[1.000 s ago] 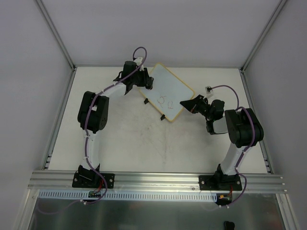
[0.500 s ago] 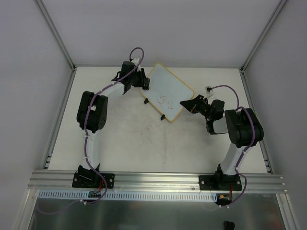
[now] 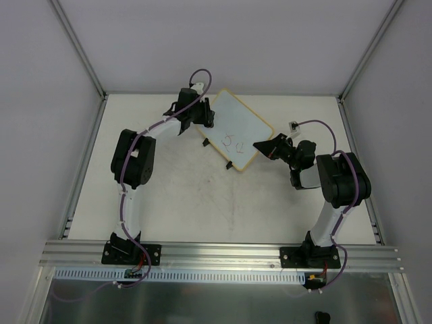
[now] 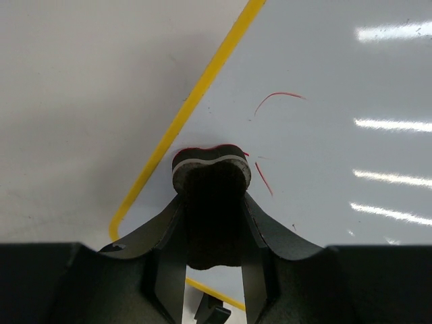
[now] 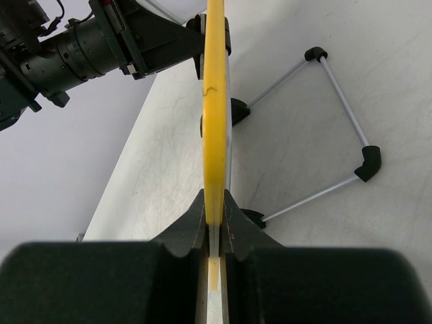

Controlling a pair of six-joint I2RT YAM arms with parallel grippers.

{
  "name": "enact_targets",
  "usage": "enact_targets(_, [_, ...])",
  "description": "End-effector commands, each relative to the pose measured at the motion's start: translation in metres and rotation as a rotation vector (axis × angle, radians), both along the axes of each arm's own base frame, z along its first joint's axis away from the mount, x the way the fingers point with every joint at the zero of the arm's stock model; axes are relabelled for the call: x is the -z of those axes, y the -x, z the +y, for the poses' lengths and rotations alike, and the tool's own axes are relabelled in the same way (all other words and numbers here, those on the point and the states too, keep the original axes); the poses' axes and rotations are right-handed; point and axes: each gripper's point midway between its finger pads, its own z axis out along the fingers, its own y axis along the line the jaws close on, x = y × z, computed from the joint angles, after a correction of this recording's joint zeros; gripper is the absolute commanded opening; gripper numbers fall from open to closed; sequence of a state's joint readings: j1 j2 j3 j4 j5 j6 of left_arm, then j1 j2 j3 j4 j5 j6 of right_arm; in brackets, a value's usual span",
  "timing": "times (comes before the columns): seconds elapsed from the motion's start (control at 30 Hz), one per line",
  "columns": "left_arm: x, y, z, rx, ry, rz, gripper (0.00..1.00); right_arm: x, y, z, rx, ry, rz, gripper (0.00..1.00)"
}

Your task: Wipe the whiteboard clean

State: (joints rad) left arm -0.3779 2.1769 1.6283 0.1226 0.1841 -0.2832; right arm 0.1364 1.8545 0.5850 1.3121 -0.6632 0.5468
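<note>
The whiteboard (image 3: 243, 125) has a yellow frame and stands tilted on the table, with red scribbles (image 3: 233, 141) near its lower edge. My left gripper (image 3: 205, 116) is shut on a small black eraser (image 4: 210, 177), which is pressed flat against the whiteboard (image 4: 324, 135) just inside its yellow frame. Thin red marks (image 4: 277, 97) lie beside the eraser. My right gripper (image 3: 260, 147) is shut on the board's right edge. In the right wrist view the whiteboard (image 5: 215, 101) shows edge-on between the jaws of the right gripper (image 5: 215, 212).
A wire stand (image 5: 341, 131) with black feet props up the back of the board. Two black clips (image 3: 230, 165) sit on its lower edge. The left arm (image 5: 88, 47) reaches in from the other side. Metal rails border the table (image 3: 182, 196).
My left gripper, still holding the eraser, has shifted slightly down and left near the board's left corner, then back right. The right arm and the board have stayed still.
</note>
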Motion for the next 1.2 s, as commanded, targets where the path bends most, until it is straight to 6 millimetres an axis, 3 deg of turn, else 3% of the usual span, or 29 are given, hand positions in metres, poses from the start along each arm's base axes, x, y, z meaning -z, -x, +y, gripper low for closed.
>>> enact_targets(0.0, [-0.011, 0.035, -0.057, 0.150, -0.003, -0.014, 0.00, -0.048, 0.000, 0.012, -0.054, 0.002, -0.278, 0.00])
enact_targets(0.23, [-0.007, 0.058, -0.081, 0.186, -0.041, -0.021, 0.00, -0.048, 0.000, 0.012, -0.054, 0.003, -0.278, 0.00])
enact_targets(0.43, [-0.009, 0.056, -0.079, 0.177, -0.044, -0.018, 0.00, -0.047, 0.000, 0.012, -0.054, 0.003, -0.275, 0.00])
enact_targets(0.67, [-0.022, 0.018, -0.045, 0.110, 0.007, -0.005, 0.00, -0.047, 0.000, 0.012, -0.054, 0.003, -0.275, 0.00])
enact_targets(0.83, [-0.048, -0.012, -0.025, 0.063, -0.005, -0.067, 0.00, -0.048, 0.000, 0.012, -0.054, 0.003, -0.278, 0.00])
enact_targets(1.17, [-0.056, -0.030, -0.017, 0.025, -0.057, -0.104, 0.00, -0.047, 0.000, 0.012, -0.056, 0.003, -0.275, 0.00])
